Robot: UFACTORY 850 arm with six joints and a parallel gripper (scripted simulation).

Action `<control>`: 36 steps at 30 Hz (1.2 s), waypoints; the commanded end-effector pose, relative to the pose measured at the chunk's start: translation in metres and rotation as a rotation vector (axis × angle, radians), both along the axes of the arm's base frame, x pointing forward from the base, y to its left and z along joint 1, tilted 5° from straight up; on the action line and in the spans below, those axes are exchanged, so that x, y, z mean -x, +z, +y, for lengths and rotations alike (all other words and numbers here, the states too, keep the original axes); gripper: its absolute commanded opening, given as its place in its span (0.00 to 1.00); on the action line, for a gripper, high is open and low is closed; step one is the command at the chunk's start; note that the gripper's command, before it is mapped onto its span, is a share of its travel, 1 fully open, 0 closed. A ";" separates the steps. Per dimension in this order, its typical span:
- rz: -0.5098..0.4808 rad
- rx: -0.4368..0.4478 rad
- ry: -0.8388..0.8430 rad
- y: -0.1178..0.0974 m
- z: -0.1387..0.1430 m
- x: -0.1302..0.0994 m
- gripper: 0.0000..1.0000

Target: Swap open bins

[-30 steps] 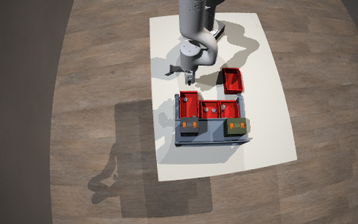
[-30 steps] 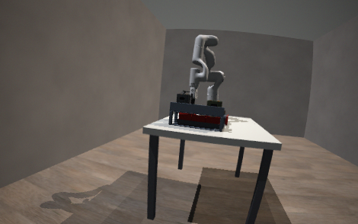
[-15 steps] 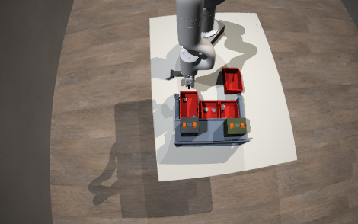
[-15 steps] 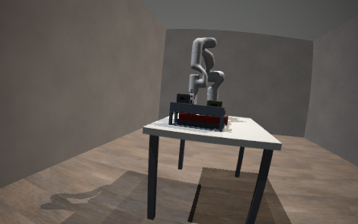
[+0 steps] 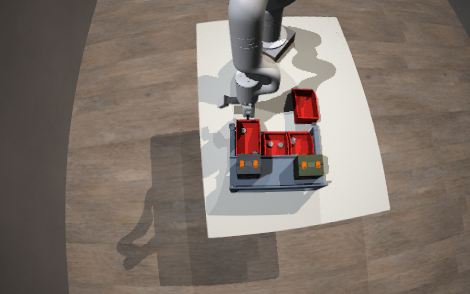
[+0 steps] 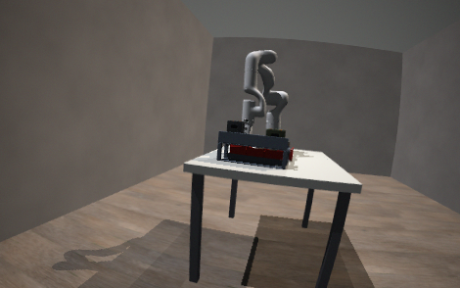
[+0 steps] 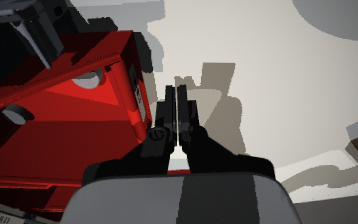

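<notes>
Claw (image 7: pixel 175 95): fully closed, fingers pressed together, nothing between them; positioned just in front of the shelf (image 5: pixel 278 186), beside the front wall of the protruding red bin (image 5: pixel 248 136).
Protruding red bin: leftmost slot of the shelf, parts inside.
Empty bin (image 5: pixel 305 105): on the counter (image 5: pixel 350 200), in front of the shelf's right end.

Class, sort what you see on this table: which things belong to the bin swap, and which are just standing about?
In the job:
- fingers, shut on nothing
- left bin, holding parts, front end jutting from the shelf
- empty bin, on the table top

Standing by:
- middle bin
- right bin
- grey box and green box on the shelf's top board
</notes>
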State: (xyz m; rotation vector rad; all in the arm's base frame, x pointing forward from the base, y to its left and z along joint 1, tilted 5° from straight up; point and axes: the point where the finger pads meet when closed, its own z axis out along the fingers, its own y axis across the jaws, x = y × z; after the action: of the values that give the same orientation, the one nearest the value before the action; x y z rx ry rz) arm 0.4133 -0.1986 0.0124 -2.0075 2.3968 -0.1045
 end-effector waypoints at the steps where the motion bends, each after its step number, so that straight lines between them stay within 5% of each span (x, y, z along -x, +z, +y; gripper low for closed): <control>1: -0.001 0.018 -0.001 -0.006 -0.001 -0.001 0.00; 36: -0.001 0.017 -0.001 -0.017 -0.001 -0.002 0.00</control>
State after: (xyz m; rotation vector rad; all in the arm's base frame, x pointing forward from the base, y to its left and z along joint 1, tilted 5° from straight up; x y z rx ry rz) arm 0.4143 -0.1998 -0.0048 -2.0080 2.3976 -0.0915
